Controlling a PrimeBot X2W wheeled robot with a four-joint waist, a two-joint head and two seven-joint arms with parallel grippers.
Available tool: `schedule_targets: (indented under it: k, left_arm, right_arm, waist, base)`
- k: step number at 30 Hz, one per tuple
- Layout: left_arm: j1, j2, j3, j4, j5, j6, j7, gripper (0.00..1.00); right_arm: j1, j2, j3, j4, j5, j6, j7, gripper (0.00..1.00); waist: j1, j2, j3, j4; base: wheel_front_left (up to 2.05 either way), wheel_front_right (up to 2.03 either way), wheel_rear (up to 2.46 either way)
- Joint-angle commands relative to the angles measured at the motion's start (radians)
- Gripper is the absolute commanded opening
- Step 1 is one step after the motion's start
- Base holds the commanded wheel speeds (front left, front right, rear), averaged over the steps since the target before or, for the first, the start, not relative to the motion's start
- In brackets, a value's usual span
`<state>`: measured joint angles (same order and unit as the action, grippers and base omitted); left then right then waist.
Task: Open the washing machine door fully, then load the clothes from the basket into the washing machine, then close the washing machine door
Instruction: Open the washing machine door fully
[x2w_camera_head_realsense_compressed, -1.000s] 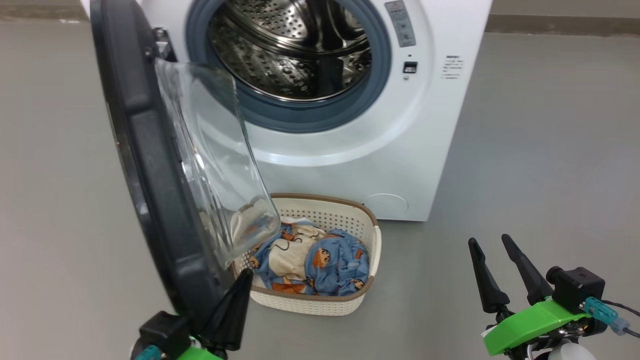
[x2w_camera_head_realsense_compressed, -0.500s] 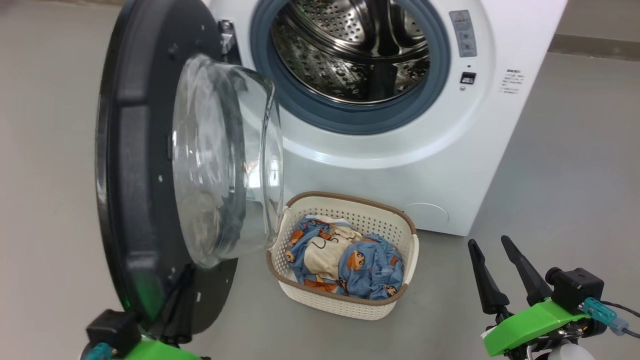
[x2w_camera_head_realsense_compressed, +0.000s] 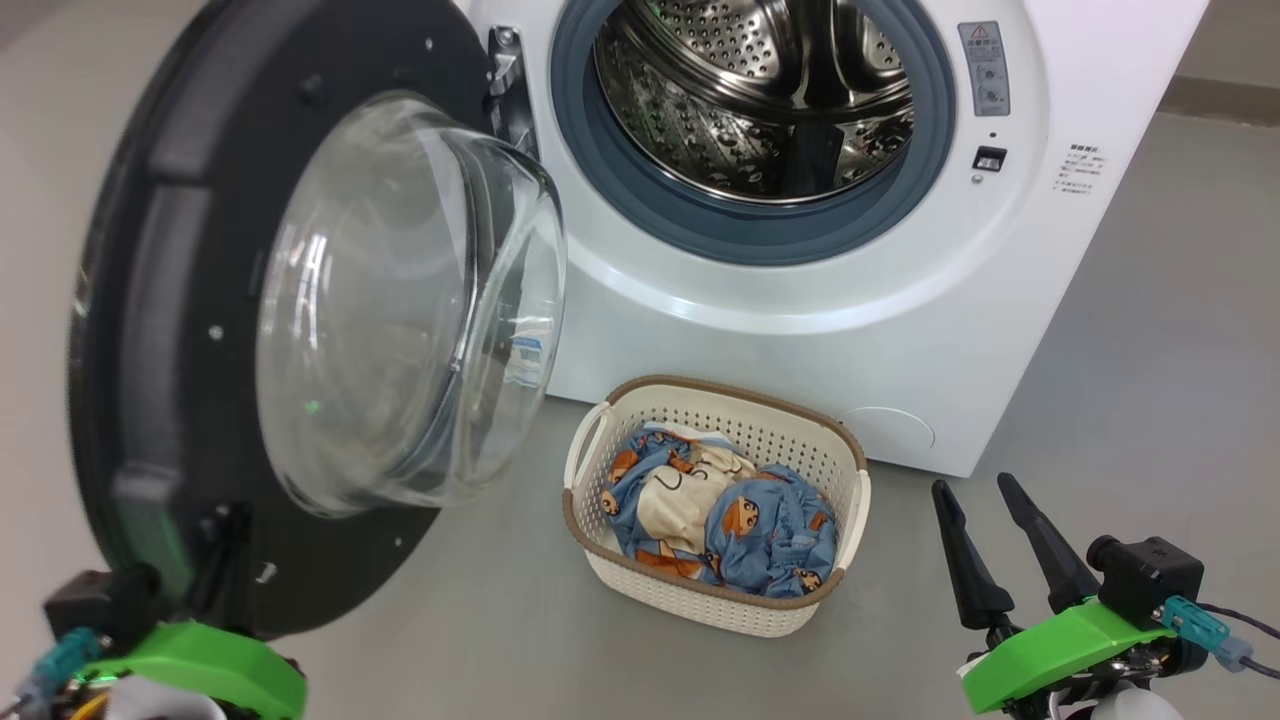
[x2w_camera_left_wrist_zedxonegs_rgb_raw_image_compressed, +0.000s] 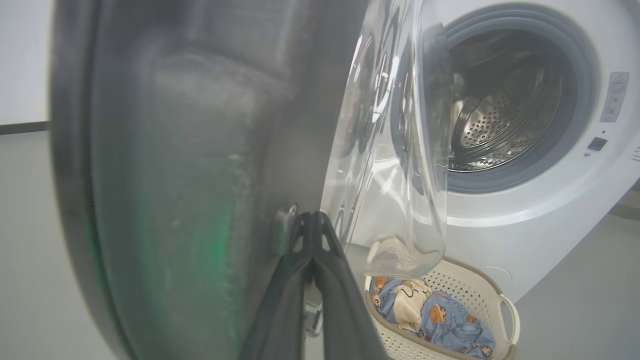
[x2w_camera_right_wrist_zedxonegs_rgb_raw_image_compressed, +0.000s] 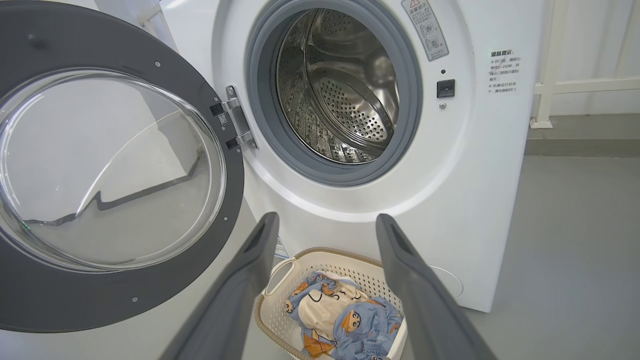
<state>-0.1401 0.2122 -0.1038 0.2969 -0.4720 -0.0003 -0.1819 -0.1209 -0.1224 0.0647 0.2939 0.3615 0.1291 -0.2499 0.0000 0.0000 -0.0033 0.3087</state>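
Head view: the washing machine door (x2w_camera_head_realsense_compressed: 150, 300) stands wide open across the left of the frame, with its clear glass bowl (x2w_camera_head_realsense_compressed: 400, 300) bulging toward the camera. It is hinged to the washing machine (x2w_camera_head_realsense_compressed: 800, 340), whose steel drum (x2w_camera_head_realsense_compressed: 760, 90) shows at top centre. At lower centre the basket (x2w_camera_head_realsense_compressed: 700, 600) sits on the grey floor (x2w_camera_head_realsense_compressed: 1150, 350) just in front of the machine, with the clothes (x2w_camera_head_realsense_compressed: 720, 515) heaped inside. The right gripper (x2w_camera_head_realsense_compressed: 970, 482) hangs at lower right, its 2 fingers spread apart and empty. In the left wrist view the left gripper (x2w_camera_left_wrist_zedxonegs_rgb_raw_image_compressed: 312, 217) has its 2 fingers pressed together, tips right at the door's dark inner face at lower centre.
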Motion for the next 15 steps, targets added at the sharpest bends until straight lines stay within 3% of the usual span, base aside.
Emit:
schedule_targets:
  k: [1,15]
  left_arm:
    - [-0.071,0.061,0.065,0.004,-0.012,0.008,0.004,0.00]
    - [-0.237,0.195,0.135,0.218,-0.031,-0.010,0.005,0.00]
  right_arm:
    - [-0.019,0.002,0.021,-0.023,-0.001,0.002,-0.012,1.00]
    - [-0.062,0.027,0.007,-0.034,-0.017,0.002,-0.012,1.00]
  waist:
    - [0.0000,0.0000,0.011,0.004]
    - [0.0000,0.0000,0.099,0.001]
  base:
    - [0.00,0.00,0.00]
    - [0.00,0.00,0.00]
